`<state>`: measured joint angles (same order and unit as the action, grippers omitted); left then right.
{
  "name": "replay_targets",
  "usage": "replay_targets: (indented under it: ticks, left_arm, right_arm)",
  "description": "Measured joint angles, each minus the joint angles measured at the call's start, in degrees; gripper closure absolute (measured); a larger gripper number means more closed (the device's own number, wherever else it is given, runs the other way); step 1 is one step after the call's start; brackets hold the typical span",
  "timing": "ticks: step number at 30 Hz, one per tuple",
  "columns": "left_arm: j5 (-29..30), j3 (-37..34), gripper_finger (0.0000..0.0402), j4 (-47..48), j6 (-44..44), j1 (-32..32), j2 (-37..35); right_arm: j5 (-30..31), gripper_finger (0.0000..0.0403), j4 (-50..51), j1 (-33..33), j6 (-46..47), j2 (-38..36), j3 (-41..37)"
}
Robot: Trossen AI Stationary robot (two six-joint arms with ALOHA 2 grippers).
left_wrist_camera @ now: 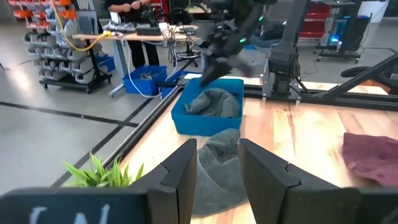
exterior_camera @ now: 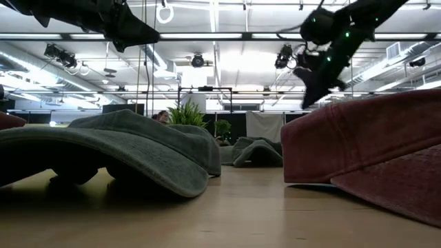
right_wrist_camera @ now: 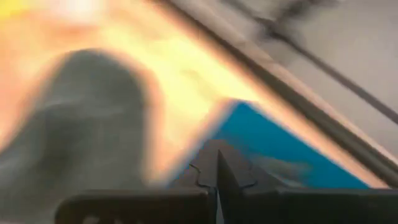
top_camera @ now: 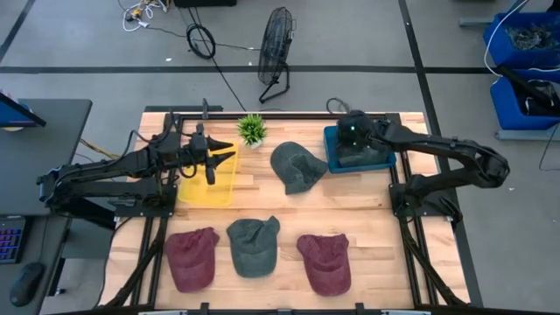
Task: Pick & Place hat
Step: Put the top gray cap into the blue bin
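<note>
Right gripper (top_camera: 343, 133): fingers pressed together, empty, above the blue plastic bin (top_camera: 331, 140) holding a grey hat; seemingly just dropped
Left gripper (top_camera: 226, 149): fingers parted, waiting over the yellow tray (top_camera: 194, 193)
Grey cloth cap (top_camera: 297, 166): on the wooden tabletop (top_camera: 376, 236) beside the bin; likely next

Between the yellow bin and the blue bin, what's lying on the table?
In the high view, a grey-green cap lies on the wood between the yellow bin and the blue bin, nearer the blue one.

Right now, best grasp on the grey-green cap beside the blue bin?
Probably the crown of the grey-green cap, taken from straight above. It lies flat and slumped on the table, so the soft folded fabric on top offers a pinch, while the edges hug the wood. The right tool, over the blue bin, is nearest.
</note>
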<state>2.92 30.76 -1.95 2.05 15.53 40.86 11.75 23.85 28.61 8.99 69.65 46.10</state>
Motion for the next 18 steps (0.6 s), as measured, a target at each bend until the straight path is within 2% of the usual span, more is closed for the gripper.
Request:
replay_targets:
  ticks: [2, 4, 9, 18]
  left_arm:
    - [0.00, 0.00, 0.0278, 0.80, -0.22, 0.00, 0.02]
    - [0.00, 0.00, 0.0278, 0.85, -0.23, 0.01, 0.00]
    - [0.00, 0.00, 0.0278, 0.59, -0.32, 0.00, 0.00]
    - [0.00, 0.00, 0.0278, 0.54, -0.36, 0.02, 0.00]
  right_arm:
    - [-7.93, 0.0401, -2.91, -2.36, -5.08, 0.00, -0.51]
    - [-12.42, 0.0399, -6.36, -4.62, -9.06, 0.00, -1.48]
    - [-11.16, 0.0365, -11.93, -8.73, -11.02, 0.44, -2.47]
    - [-11.17, 0.0255, -20.43, -10.74, -12.52, 9.08, -2.53]
